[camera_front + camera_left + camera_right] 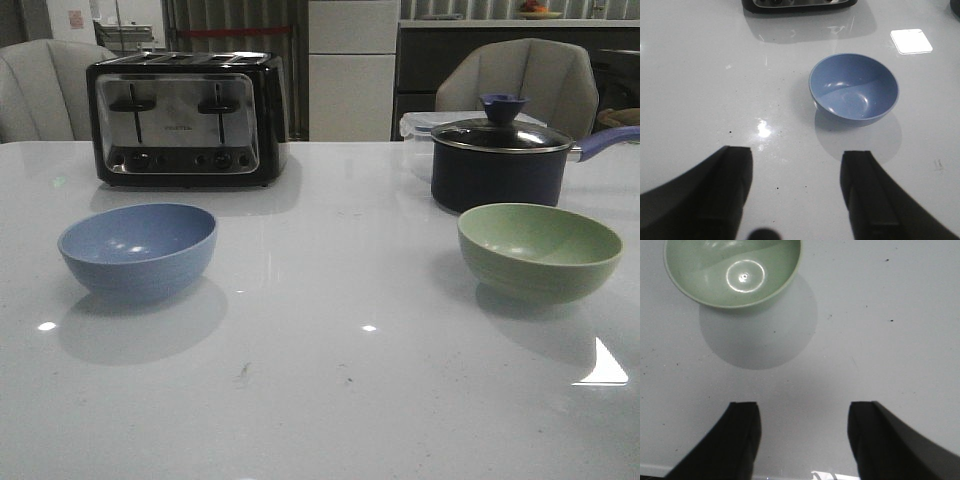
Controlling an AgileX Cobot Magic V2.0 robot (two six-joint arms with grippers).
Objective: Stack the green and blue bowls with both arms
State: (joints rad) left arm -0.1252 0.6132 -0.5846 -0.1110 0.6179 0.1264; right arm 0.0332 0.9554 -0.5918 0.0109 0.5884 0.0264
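Bare tabletop (320, 400) fills the lower front frame; blue bowl (138, 250) sits left of centre, green bowl (540, 250) at right, well apart. Left gripper (797, 195) and right gripper (805, 440) hover spread wide and empty, seemingly above the table. Reaching is the step; next, each must close on a rim.

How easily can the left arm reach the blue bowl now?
Probably easily. The left gripper has its jaws open, and only bare table lies between it and the blue bowl. The toaster stands behind the bowl, out of the way.
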